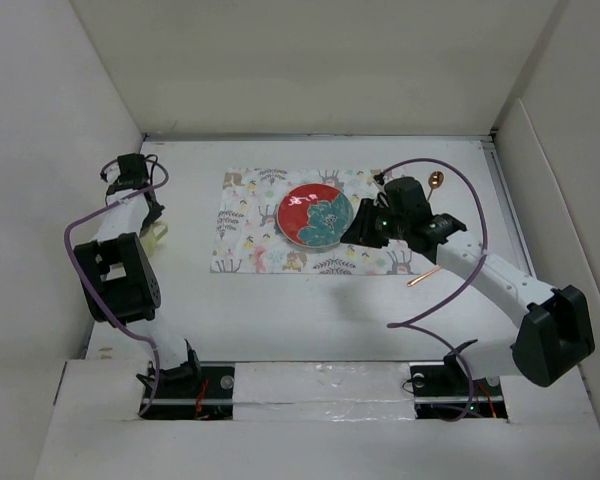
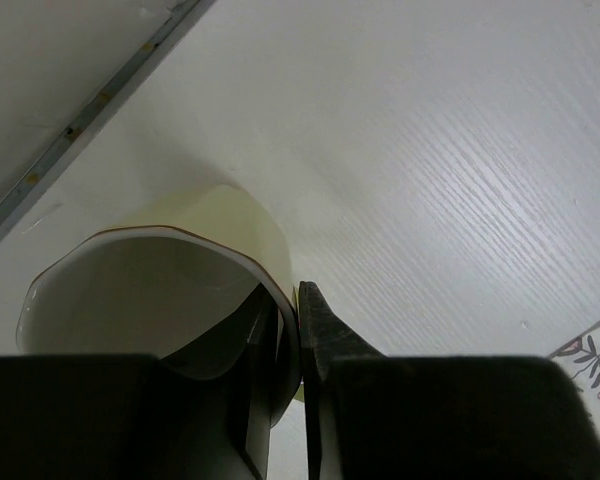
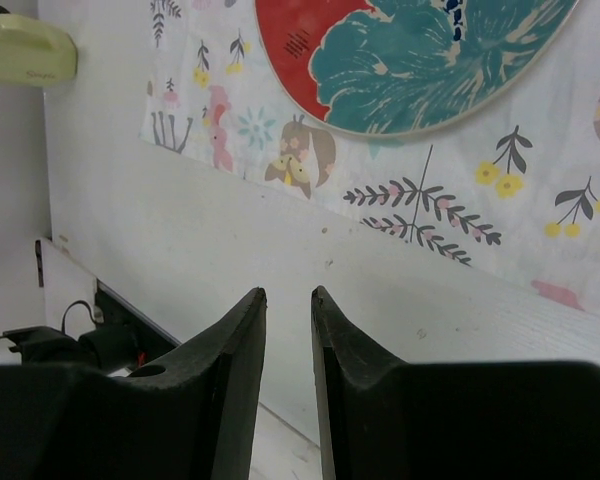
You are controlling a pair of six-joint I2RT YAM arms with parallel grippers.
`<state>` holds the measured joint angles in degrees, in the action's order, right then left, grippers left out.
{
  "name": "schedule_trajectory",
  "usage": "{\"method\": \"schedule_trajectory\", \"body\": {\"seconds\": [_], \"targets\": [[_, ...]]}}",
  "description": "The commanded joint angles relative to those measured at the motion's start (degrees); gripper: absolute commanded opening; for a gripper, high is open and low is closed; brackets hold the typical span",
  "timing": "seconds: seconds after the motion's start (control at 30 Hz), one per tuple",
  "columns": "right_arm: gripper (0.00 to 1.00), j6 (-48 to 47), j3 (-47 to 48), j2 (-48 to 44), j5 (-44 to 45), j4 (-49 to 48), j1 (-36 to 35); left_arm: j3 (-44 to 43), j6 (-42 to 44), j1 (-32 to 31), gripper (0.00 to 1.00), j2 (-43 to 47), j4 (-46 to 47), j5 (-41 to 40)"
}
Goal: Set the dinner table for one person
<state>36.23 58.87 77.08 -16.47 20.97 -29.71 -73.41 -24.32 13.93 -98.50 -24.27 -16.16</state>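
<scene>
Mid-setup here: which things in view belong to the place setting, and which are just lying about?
Belong to the job:
dinner table, floral placemat, red plate on it, cream cup pinched in the left gripper, copper spoon, thin copper utensil.

Just lying about:
nothing loose that I can see; only the arms' purple cables.

A robotics lab is indicated: the white tabletop (image 1: 310,320) is enclosed by bare white panels (image 1: 310,60), and a cabled left arm (image 1: 115,270) and right arm (image 1: 500,280) are bolted at its near edge.
</scene>
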Motion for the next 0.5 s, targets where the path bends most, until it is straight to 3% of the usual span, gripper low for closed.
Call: {"method": "schedule_trajectory", "body": {"seconds": [0.0,0.17,0.37,0.43,0.47], "targets": [[0.31,-0.54,3.44,0.53,0.39,-0.58,-1.04,1.34,1.37,0.04,0.0,3.21,0.81,4.2],[0.33,-0.54,5.55,0.79,-0.4,-0.06,-1.05,-5.77,5.76,-4.96,0.0,10.23,-1.39,7.89],[0.36,-1.16,11.17,0.18,-2.16,1.0,2.37,-11.23,12.18,-17.15,0.0,15.96,-0.25,23.35],[0.22,-1.51,13.02,0.18,-3.39,1.26,4.4,-11.23,15.6,-20.96,0.0,17.72,0.37,29.33],[0.01,-1.77,15.98,0.79,-5.66,1.7,5.88,-10.97,17.27,-26.1,0.0,19.03,0.97,32.57]]}}
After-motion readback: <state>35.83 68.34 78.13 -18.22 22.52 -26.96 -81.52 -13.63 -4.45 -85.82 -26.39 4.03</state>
